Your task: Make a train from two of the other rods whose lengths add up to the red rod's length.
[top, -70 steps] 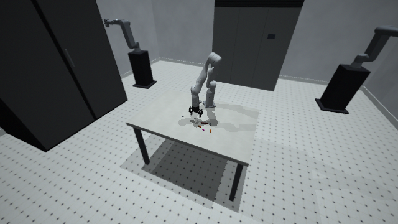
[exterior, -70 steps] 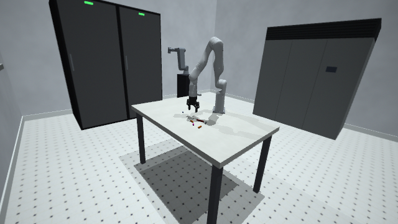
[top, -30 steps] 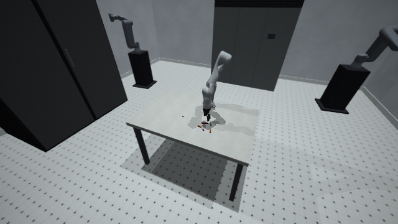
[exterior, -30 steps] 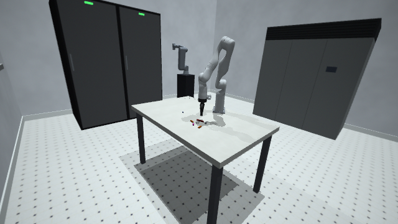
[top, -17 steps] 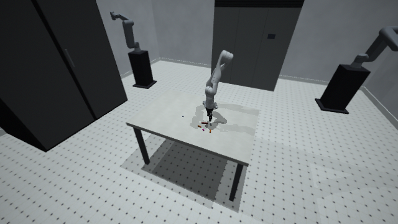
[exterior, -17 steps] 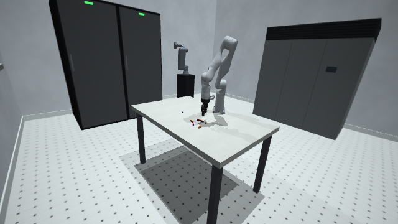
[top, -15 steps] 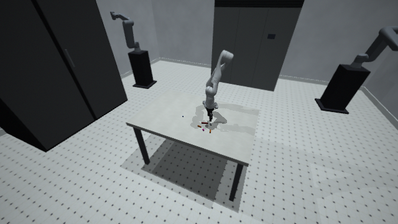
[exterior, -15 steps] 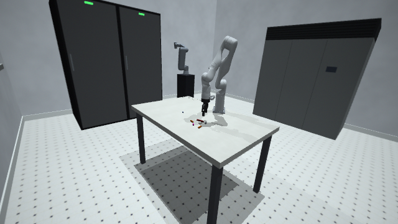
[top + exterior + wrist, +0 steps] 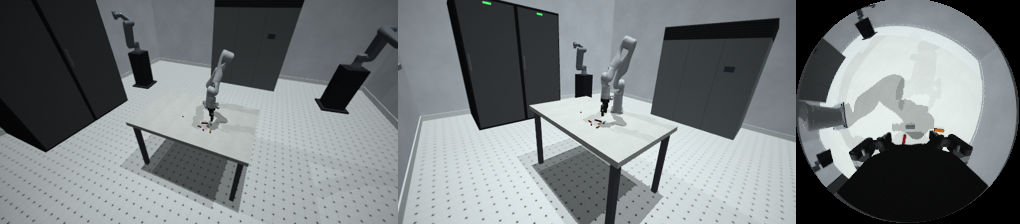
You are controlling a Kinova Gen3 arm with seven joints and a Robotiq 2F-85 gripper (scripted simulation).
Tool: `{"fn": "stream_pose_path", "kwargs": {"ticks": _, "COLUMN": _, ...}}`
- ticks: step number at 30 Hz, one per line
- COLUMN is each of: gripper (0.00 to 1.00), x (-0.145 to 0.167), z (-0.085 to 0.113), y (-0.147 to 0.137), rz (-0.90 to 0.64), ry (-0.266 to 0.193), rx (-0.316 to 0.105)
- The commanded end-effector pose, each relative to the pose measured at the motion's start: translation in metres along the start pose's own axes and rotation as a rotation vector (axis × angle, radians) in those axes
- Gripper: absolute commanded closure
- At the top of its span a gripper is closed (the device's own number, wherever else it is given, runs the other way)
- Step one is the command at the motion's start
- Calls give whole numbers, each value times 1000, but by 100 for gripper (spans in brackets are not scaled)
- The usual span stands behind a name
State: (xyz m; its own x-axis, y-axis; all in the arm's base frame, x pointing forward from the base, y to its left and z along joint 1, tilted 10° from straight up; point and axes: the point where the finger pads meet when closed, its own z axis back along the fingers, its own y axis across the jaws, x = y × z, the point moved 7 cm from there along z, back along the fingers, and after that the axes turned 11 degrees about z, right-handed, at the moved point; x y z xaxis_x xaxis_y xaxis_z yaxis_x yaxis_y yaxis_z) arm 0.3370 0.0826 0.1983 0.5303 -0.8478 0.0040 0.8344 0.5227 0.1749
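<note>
On the white table (image 9: 161,124), a tiny blue rod (image 9: 183,116) lies alone, well to the left. Nearer the middle, an orange rod (image 9: 199,126) and the red rod (image 9: 204,122) lie just left of the gripper (image 9: 211,119), which hangs fingers-down, spread wide and empty. A second orange rod (image 9: 210,131) lies just in front of it.
</note>
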Motion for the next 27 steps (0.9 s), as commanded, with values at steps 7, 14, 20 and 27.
{"fn": "stream_pose_path", "kwargs": {"ticks": 7, "gripper": 0, "x": -2, "z": 1, "y": 1, "rz": 0, "ry": 1, "rx": 2}}
{"fn": "stream_pose_path", "kwargs": {"ticks": 14, "gripper": 54, "x": -2, "z": 1, "y": 1, "rz": 0, "ry": 1, "rx": 2}}
{"fn": "stream_pose_path", "kwargs": {"ticks": 20, "gripper": 54, "x": -2, "z": 1, "y": 1, "rz": 0, "ry": 1, "rx": 2}}
{"fn": "stream_pose_path", "kwargs": {"ticks": 27, "gripper": 54, "x": -2, "z": 1, "y": 1, "rz": 0, "ry": 1, "rx": 2}}
